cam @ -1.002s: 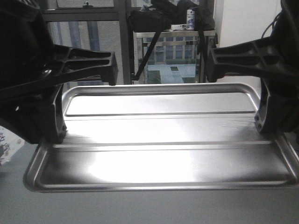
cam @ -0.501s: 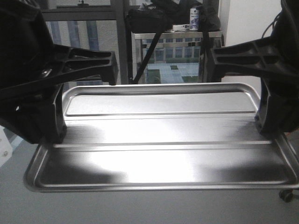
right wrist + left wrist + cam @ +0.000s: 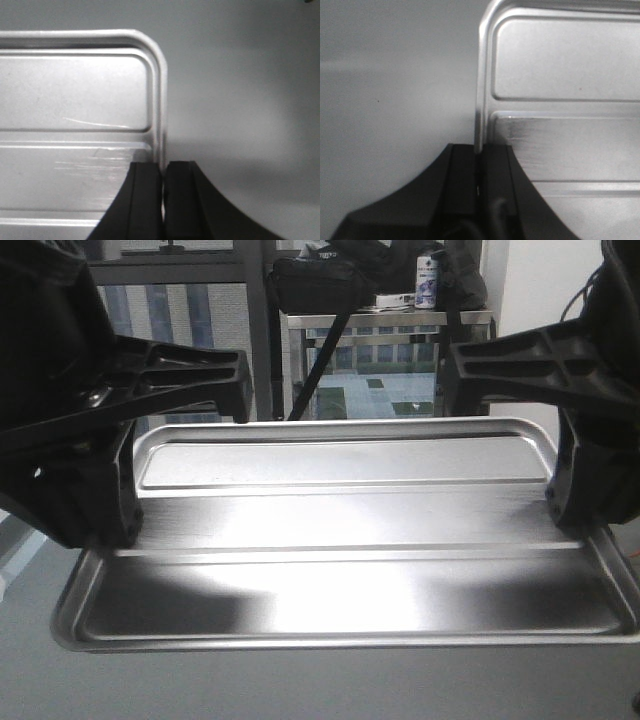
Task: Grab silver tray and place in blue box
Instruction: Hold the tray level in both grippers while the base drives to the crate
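Two end effectors [image 3: 479, 151] [image 3: 164, 169] on silver tray [image 3: 340, 515]

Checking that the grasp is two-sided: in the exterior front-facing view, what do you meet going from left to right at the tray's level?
left gripper, fingers shut on the left rim → silver tray → right gripper, fingers shut on the opposite rim

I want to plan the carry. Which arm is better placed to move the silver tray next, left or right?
Neither alone: the left end effector is shut on the left rim of the silver tray, and the right end effector on its right rim, mirrored. Likely both should carry it together.
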Controlling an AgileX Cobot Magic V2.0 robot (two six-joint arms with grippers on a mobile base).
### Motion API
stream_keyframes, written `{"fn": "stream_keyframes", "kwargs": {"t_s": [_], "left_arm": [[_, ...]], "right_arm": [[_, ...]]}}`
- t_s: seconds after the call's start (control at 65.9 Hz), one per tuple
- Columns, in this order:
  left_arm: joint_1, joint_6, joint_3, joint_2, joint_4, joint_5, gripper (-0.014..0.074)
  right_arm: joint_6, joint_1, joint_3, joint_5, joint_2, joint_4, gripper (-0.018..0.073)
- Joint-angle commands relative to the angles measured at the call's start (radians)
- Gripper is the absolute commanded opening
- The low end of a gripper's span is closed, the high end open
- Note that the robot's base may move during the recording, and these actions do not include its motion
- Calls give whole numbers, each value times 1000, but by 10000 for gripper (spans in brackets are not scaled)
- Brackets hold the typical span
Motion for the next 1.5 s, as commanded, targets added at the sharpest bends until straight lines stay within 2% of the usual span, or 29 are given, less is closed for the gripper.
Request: {"fn": "stream_keyframes", "kwargs": {"t_s": [0.0, 1.488], "left_arm": [[-10, 9, -28, -30, 12, -34, -104], [-10, 9, -28, -30, 12, -34, -104]], "right_arm": [[-2, 5, -28, -39, -27, -39, 58], [-2, 5, -28, -32, -27, -39, 58]]}}
